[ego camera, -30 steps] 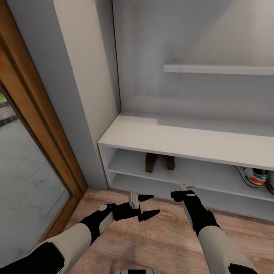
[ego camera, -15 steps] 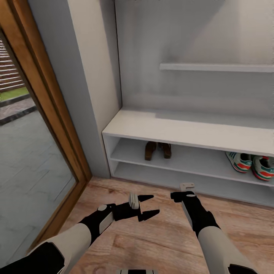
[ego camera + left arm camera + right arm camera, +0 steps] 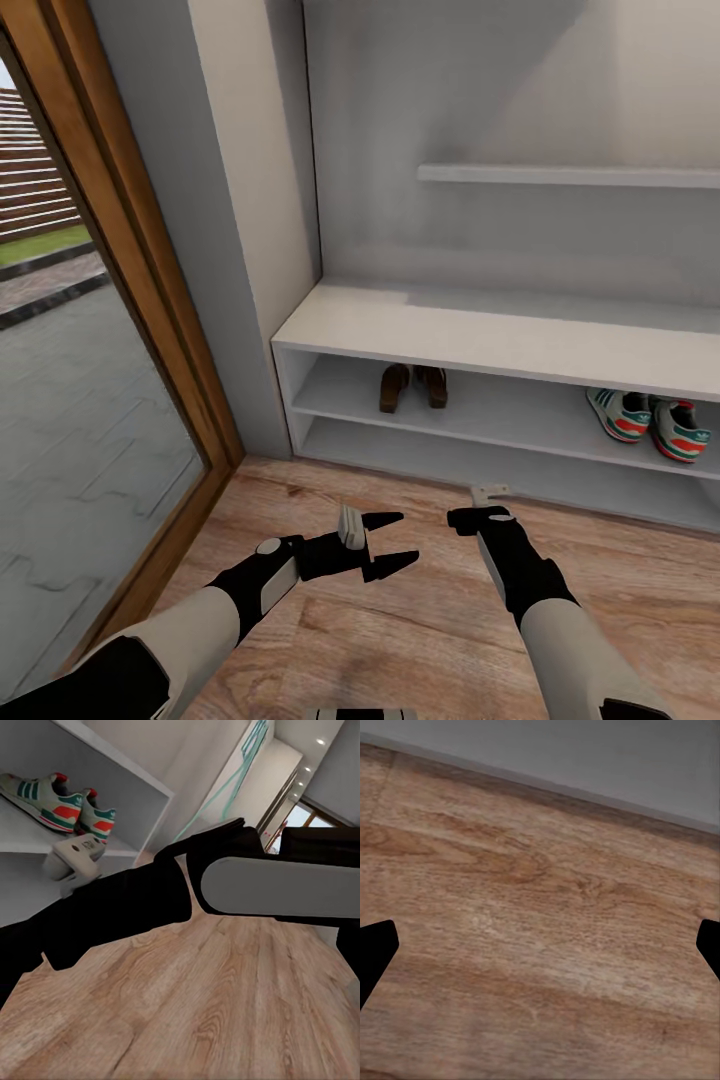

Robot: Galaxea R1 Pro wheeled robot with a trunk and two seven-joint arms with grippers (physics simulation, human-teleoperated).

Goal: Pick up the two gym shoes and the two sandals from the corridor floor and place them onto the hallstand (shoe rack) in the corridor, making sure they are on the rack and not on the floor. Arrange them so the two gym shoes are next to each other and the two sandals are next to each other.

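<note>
Since a second ago the whole head view has shifted, so the camera has moved: more of the rack [image 3: 480, 340] shows, and both gym shoes [image 3: 650, 420] are now in full sight on its upper tier at the right, side by side. The two sandals [image 3: 412, 386] stand together on the same tier, well to the left of the shoes. Both arms hang in the same pose as before, low over the floor [image 3: 420, 620] in front of the rack. The left gripper [image 3: 395, 540] has its fingers spread apart and holds nothing. The right gripper [image 3: 470, 517] points down toward the floor; the head view does not show its gap clearly, but the right wrist view shows two dark fingertips [image 3: 375, 952] at opposite edges with bare planks [image 3: 540, 945] between them, so it too is open and empty. That view also takes in the grey base of the rack along the far edge of the planks. The left wrist view looks across the right arm [image 3: 225, 885] and catches the gym shoes [image 3: 60, 799] on their shelf beyond it. A wood-framed glass door [image 3: 90, 300] stands at the left.
</note>
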